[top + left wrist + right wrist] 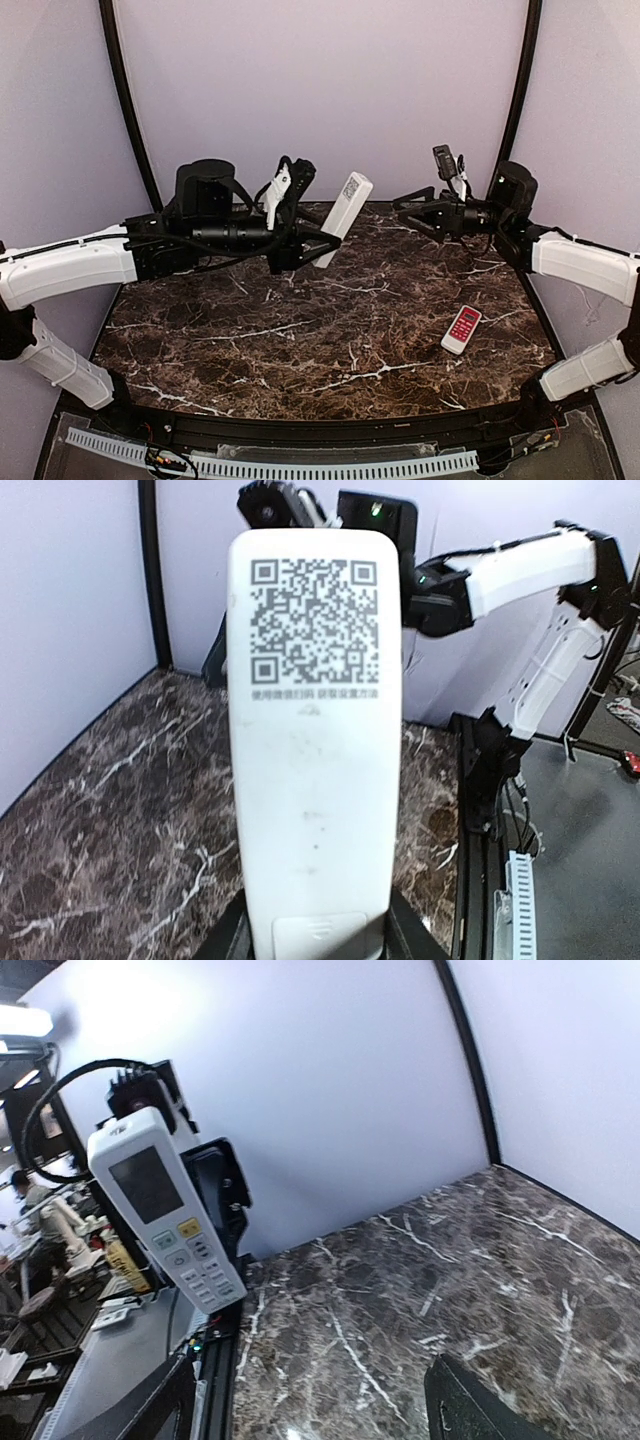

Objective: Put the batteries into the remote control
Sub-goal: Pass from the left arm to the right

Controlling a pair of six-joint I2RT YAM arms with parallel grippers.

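My left gripper (322, 246) is shut on the lower end of the long white remote control (343, 218) and holds it up in the air, tilted, over the back of the table. The left wrist view shows the remote's back (315, 740) with a QR code and the closed battery cover near my fingers (418, 938). The right wrist view shows its front (165, 1210) with the display and buttons. My right gripper (412, 208) is open and empty, raised to the right of the remote and apart from it; its fingers (470, 1405) stand wide apart. No batteries are in view.
A shorter red-and-white remote (461, 329) lies on the dark marble table (300, 340) at the right. White walls and black frame posts (125, 100) close the back and sides. The right arm (520, 570) shows behind the held remote.
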